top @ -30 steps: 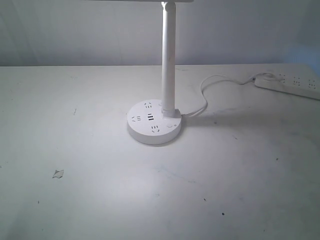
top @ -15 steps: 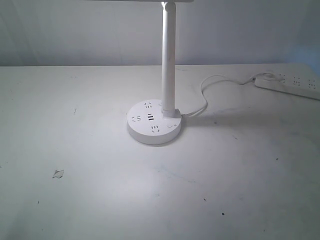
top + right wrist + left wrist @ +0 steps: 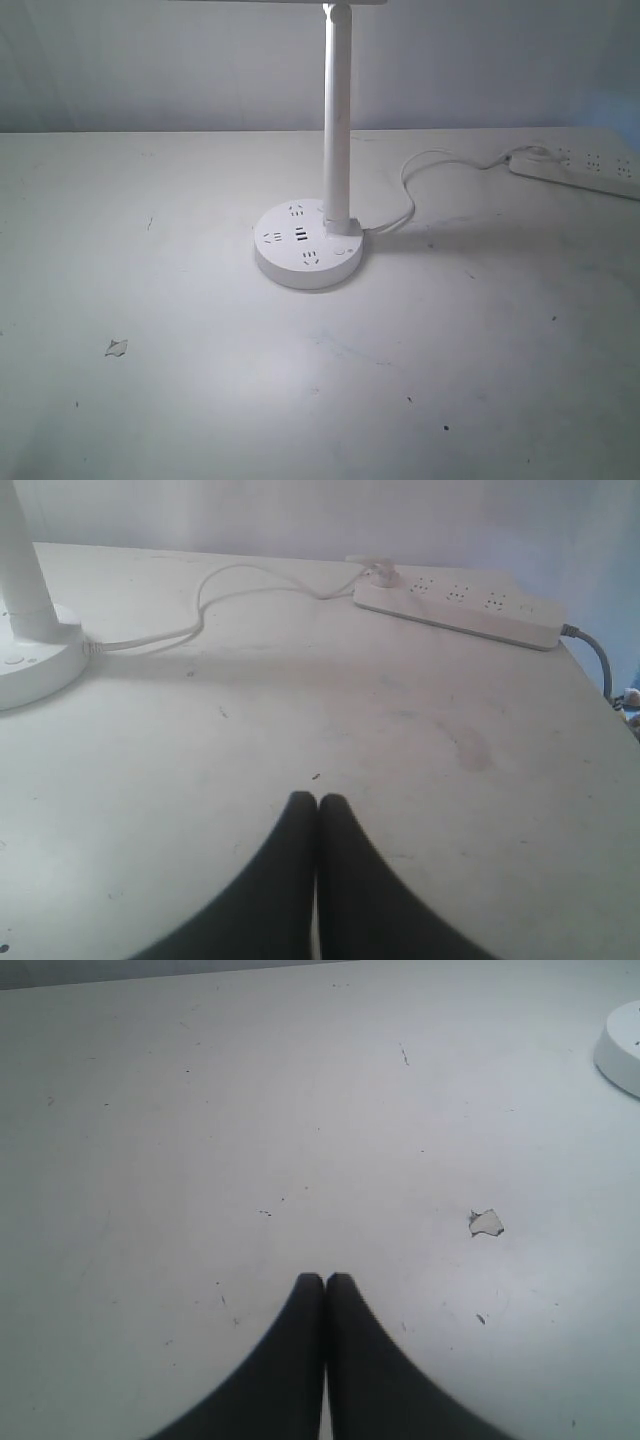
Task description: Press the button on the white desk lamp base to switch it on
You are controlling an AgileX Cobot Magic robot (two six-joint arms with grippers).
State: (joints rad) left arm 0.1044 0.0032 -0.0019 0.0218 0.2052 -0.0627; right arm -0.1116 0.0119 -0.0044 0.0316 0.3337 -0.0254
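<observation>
Button (image 3: 343, 250) at about 4 o'clock on the white desk lamp base (image 3: 285, 272), just in front of the post's foot: your right arm's side.
Right gripper (image 3: 317, 802) is pinched closed on nothing, low over the table (image 3: 450, 780), well short of the base. Left gripper (image 3: 325, 1282) is the same, and looks worse placed. Power strip (image 3: 580, 168) lies toward 2 o'clock of the base, so I'd come in from 5.

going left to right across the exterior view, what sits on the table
small pale scrap → white desk lamp base → white cord → white power strip
</observation>
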